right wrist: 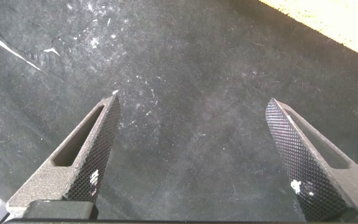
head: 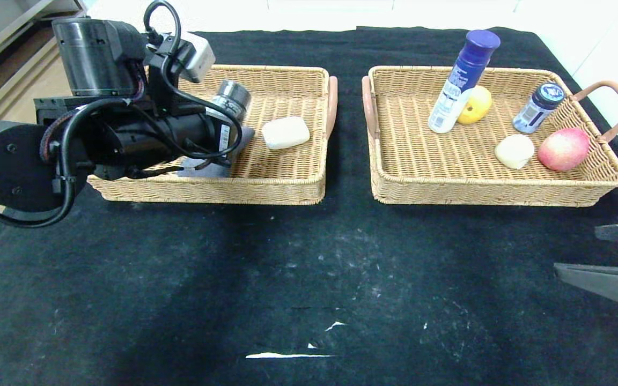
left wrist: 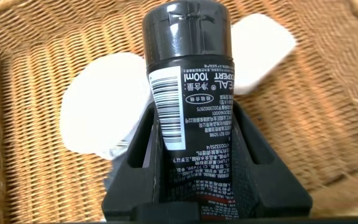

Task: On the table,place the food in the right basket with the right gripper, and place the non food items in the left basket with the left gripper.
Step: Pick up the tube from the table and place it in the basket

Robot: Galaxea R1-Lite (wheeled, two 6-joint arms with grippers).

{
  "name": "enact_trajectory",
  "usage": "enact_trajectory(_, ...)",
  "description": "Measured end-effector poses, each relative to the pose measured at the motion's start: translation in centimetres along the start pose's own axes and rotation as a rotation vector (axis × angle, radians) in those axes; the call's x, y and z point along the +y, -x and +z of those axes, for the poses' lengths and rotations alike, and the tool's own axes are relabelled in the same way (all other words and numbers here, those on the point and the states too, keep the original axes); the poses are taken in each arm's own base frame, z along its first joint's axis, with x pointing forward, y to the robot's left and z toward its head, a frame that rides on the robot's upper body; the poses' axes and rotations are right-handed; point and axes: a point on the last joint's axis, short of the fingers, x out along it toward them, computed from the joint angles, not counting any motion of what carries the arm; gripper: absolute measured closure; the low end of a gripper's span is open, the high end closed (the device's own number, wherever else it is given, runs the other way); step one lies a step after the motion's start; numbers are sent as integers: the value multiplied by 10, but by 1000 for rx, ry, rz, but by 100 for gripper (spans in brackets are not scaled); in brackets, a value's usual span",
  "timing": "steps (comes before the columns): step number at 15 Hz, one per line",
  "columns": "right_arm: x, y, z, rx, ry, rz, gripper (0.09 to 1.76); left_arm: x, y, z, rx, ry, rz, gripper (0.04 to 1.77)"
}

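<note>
My left gripper [left wrist: 194, 113] is shut on a black squeeze tube [left wrist: 188, 74] with a white barcode label, held over the left basket [head: 287, 187]. The head view shows the tube's cap [head: 232, 96] sticking out past the bulky left wrist. Below the tube lie a flat white roll [left wrist: 98, 115] and a grey cloth [head: 207, 170]. The right basket [head: 448, 193] holds a tall white bottle [head: 456, 86] with a blue cap, a yellow pear [head: 476, 104] and a pale bun [head: 514, 151]. My right gripper [head: 577, 249] hangs open over bare black table [head: 309, 268] at the front right.
A cream soap bar [head: 285, 132] lies in the left basket near its right wall. A red apple [head: 563, 149] and a small dark-capped jar [head: 538, 107] also sit in the right basket. White scuffs mark the cloth near the front edge.
</note>
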Motion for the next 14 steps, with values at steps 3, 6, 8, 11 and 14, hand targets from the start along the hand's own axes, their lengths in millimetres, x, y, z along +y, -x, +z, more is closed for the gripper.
enact_trajectory(3, 0, 0, 0, 0, 0, 0, 14, 14, -10, -4, 3, 7, 13, 117)
enact_trajectory(6, 0, -1, 0, 3, -1, 0, 14, 26, -16, -6, -6, 11, 12, 117)
enact_trajectory(8, 0, -1, 0, 3, -1, 0, 14, 32, -19, -9, 23, 12, 14, 118)
enact_trajectory(11, 0, -1, 0, 3, -1, 0, 14, 36, -20, -7, 17, 25, 24, 118)
enact_trajectory(14, 0, -1, 0, 4, -1, 0, 14, 37, -21, -7, 13, 26, 25, 107)
